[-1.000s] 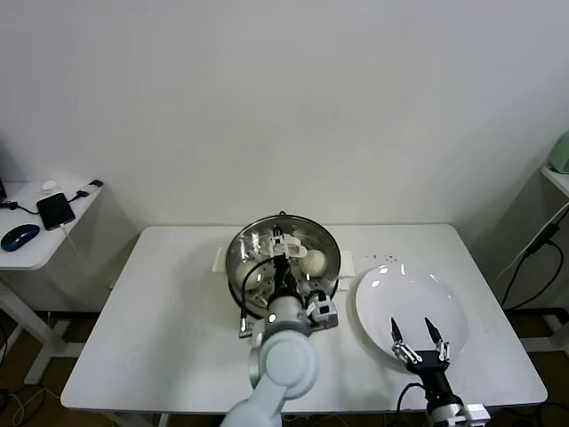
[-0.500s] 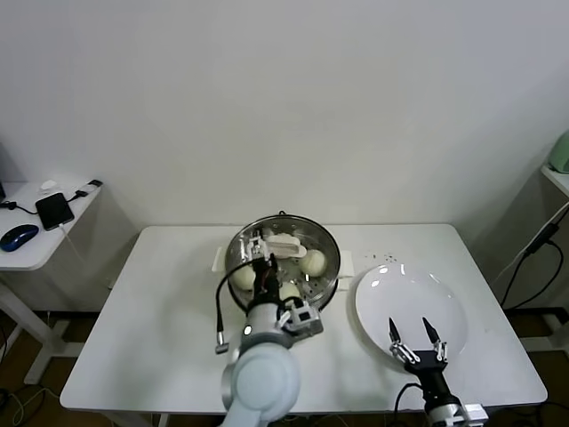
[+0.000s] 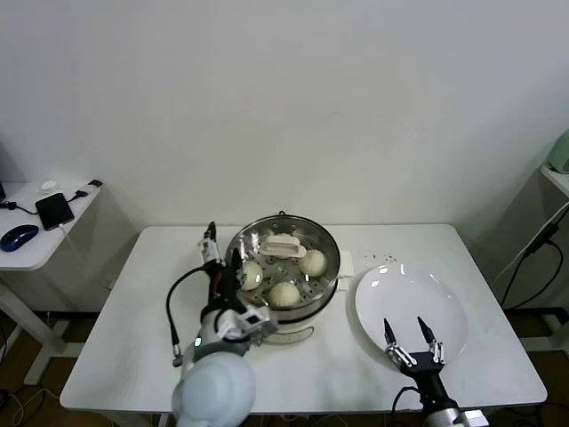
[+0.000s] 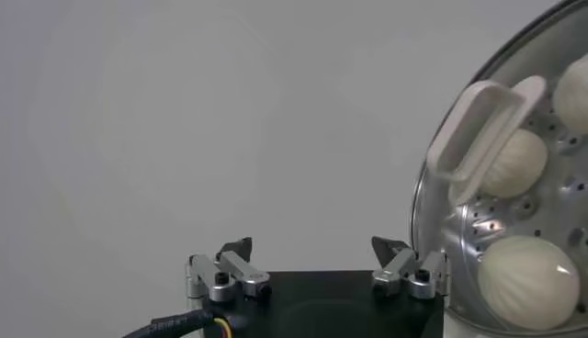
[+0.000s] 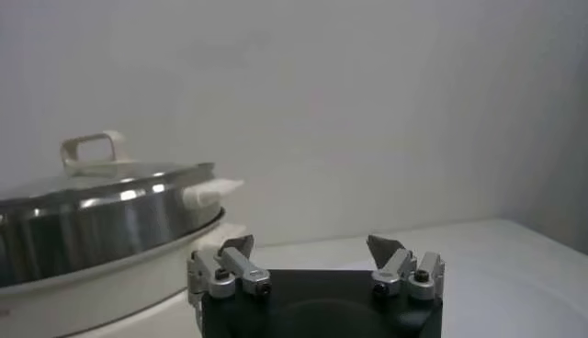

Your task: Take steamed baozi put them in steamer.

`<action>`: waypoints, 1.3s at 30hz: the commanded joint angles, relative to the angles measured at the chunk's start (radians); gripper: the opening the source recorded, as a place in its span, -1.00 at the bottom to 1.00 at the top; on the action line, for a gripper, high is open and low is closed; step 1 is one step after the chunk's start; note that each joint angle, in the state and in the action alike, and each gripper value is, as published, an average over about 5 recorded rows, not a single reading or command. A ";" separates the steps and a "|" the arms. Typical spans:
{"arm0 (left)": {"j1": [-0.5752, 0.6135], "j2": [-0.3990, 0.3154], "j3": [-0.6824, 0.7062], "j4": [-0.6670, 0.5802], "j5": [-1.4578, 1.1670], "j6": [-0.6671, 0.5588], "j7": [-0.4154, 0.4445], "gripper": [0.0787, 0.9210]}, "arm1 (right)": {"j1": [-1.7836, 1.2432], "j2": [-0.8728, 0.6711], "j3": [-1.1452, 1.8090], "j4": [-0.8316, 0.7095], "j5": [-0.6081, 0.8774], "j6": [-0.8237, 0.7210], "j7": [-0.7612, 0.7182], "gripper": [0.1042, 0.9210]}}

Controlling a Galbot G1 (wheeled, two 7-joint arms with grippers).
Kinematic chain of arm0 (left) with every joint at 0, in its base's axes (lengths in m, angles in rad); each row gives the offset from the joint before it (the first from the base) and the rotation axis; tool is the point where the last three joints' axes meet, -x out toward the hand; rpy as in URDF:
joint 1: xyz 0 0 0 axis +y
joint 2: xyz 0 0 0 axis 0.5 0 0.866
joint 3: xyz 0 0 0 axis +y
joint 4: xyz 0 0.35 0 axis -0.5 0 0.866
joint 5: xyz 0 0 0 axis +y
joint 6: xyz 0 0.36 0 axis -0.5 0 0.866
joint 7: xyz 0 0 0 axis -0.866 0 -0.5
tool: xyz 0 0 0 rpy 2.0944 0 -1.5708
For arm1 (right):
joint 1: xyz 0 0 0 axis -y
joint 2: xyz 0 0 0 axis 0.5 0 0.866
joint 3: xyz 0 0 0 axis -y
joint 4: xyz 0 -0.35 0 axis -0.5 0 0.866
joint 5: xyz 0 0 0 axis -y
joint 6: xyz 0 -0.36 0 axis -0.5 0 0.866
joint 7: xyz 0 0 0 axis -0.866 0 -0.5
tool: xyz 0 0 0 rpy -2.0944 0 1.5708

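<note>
— Three baozi [image 3: 284,294] show in the steamer [image 3: 327,242]; a fourth I can't make out.
— Plate [image 3: 412,307]?
— Bare. Left gripper [image 3: 220,254], beside the steamer, gapes empty; right gripper [image 3: 411,342], by the plate, splayed too.

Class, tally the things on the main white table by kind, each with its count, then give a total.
Baozi: 3 visible
Steamer: 1
White plate: 1
Total: 5
</note>
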 commanded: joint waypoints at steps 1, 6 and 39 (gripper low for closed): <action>0.117 0.130 -0.370 -0.029 -1.074 -0.280 -0.263 0.77 | -0.019 -0.012 -0.016 0.035 0.027 0.032 -0.007 0.76; 0.209 0.105 -0.472 0.025 -1.327 -0.455 -0.222 0.77 | -0.020 -0.013 -0.024 0.032 0.024 0.033 0.004 0.76; 0.518 0.118 -0.424 0.069 -1.458 -0.583 -0.135 0.77 | -0.088 -0.074 -0.032 0.105 -0.018 -0.060 0.092 0.76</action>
